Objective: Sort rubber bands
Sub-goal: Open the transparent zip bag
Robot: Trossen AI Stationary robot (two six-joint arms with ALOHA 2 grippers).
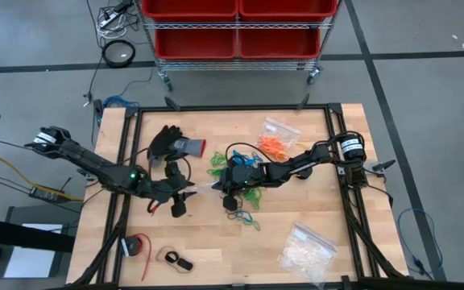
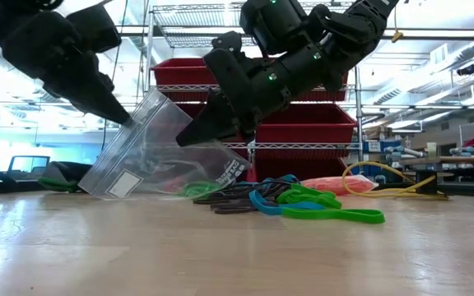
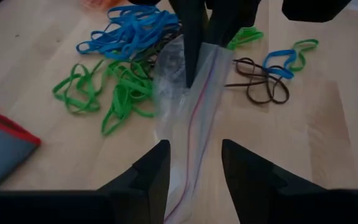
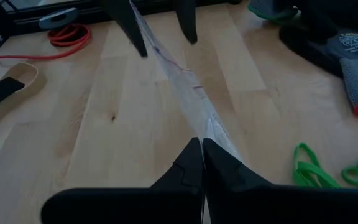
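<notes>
Lying in a tangled heap at the middle of the high view, the rubber bands [image 1: 244, 181] sat green, blue and dark together on the wooden surface [image 1: 296, 225], with orange ones [image 1: 277, 145] apart in a small bag at upper centre. Sorting looked barely begun: most colours remained mixed, and no band seemed to be inside the clear zip bag [image 2: 151, 152] stretched between the arms, though the view through the plastic was poor. The right claw [image 4: 202, 144] was closed tight on one edge of that bag. The left claw [image 3: 194, 163] stood partly open, its fingers either side of the bag's other edge without clearly pinching it. A black glove [image 1: 167, 145] lay left of centre.
</notes>
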